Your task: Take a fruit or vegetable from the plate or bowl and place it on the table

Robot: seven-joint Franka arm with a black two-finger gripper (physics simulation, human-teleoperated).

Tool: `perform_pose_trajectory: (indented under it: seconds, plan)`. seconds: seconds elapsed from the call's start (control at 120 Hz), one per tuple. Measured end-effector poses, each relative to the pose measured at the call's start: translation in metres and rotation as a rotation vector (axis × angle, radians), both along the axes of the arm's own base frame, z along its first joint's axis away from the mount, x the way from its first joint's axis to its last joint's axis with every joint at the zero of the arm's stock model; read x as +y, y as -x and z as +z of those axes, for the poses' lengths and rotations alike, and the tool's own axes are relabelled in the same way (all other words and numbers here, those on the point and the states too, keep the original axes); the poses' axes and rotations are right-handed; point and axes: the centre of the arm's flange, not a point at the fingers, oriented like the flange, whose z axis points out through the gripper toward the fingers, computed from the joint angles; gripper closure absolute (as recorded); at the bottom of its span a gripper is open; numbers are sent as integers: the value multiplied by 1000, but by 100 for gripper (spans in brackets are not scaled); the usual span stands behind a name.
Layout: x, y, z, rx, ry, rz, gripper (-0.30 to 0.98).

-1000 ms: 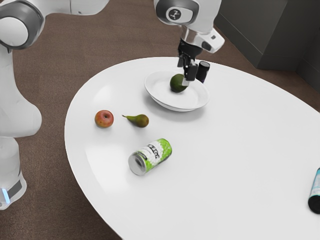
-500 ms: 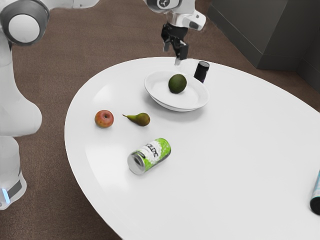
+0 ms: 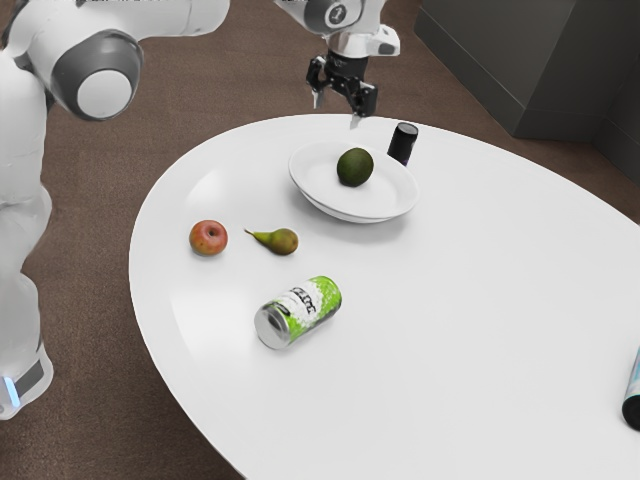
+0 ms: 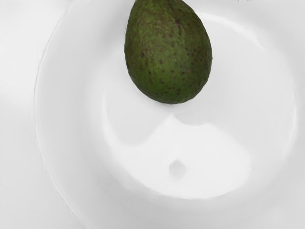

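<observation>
Green-and-white can (image 3: pixel 300 312) lying at the bowl's (image 3: pixel 385 198) seven o'clock in the exterior view, pear (image 3: pixel 284 241) and apple (image 3: pixel 208 238) toward eight, avocado (image 3: pixel 355 167) inside the bowl toward twelve, black cylinder (image 3: pixel 403 144) at two, gripper (image 3: pixel 337 109) above at twelve, spread wide, holding nothing

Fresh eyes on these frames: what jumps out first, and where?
The dark green avocado in the white bowl, stark against all that white and large in the wrist view. Next, the green-and-white can lying on its side on the table. Then the black tool, open above the bowl.
</observation>
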Motion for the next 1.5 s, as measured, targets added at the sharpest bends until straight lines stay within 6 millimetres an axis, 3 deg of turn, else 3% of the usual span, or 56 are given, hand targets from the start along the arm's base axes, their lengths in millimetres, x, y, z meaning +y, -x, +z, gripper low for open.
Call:
perform_pose_trajectory:
  seconds: [0.092, 0.167, 0.25, 0.333, 0.567, 0.842, 1.042, 1.233, 1.367, 1.5]
  plan:
    - [39, -12, -30, 12, 41, 78, 0]
    - [66, -23, -37, -25, 93, 91, 0]
    - [74, -43, -39, -66, 132, 53, 0]
    - [66, -65, -47, -80, 146, 1, 0]
    - [107, -89, -89, -96, 192, -32, 0]
    - [103, -92, -93, -85, 177, -55, 0]
    - [99, -90, -110, -50, 189, -59, 0]
    - [98, -88, -115, -48, 193, -61, 0]
    - [99, -89, -110, -62, 190, -64, 0]
    - [97, -96, -93, -106, 184, -83, 0]
